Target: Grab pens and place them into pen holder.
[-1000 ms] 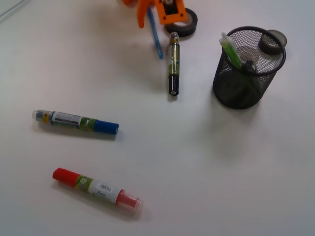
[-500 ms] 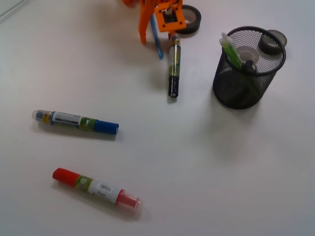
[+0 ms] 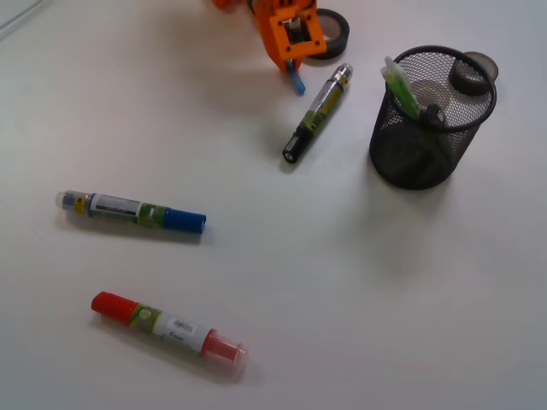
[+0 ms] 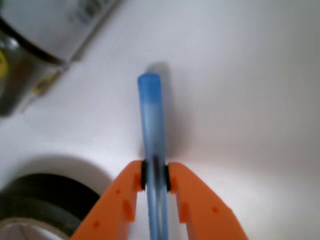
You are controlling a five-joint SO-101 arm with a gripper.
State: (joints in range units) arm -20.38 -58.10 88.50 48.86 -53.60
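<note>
Three marker pens lie flat on the white counter, well apart from one another. Nearest is a red marker with a clear cap and a white label whose print is too small to read. Beyond it to the left lies a blue marker, likewise labelled in unreadable print. Farther back, near the middle, a dark marker rests at a slant, its silver end pointing toward the pen holder. That single black wire-mesh cup stands upright at the right and holds one lime green pen leaning against its rim. At the far edge the orange tool has its jaws pressed together on one light blue pen, pinching its shaft with the tip just above the counter. One black tape roll lies just beside the tool.
</note>
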